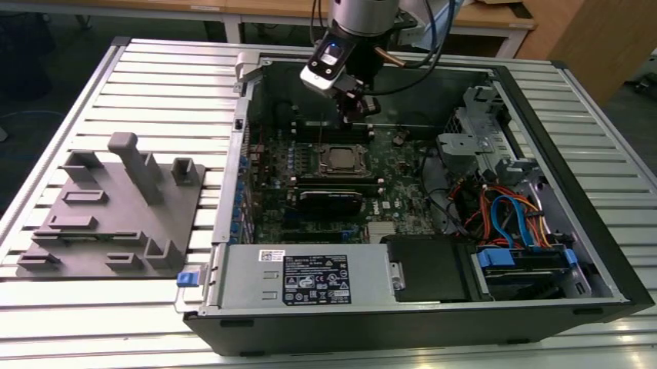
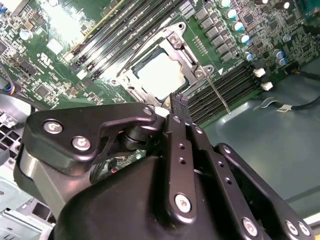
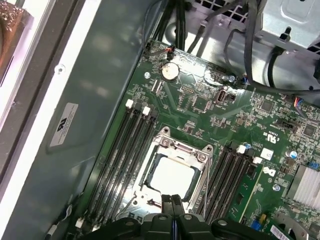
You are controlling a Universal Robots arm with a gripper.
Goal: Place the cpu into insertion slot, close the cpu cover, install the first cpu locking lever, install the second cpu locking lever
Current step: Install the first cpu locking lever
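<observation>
— What does the exterior view show?
— An open computer case [image 1: 431, 327] lies on a slatted metal table [image 1: 154, 77]. A grey fixture [image 1: 113, 207] sits on the exterior view's left, with wooden desks [image 1: 493, 19] behind. The gripper [image 1: 349, 115] hangs above the cpu [image 1: 340, 159].
— And the second wrist view?
— The jaws are pressed together, holding nothing, near the cpu cover [image 2: 187, 55].
— The first wrist view?
— The cover lies flat around the cpu in its insertion slot [image 3: 150, 192] on the green board [image 3: 200, 105].

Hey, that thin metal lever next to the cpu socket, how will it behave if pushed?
The lever is a thin wire rod, so it probably flexes springily. One end looks anchored by the cpu cover, so it likely swings rather than slides. Its smooth metal may be slippery.
</observation>
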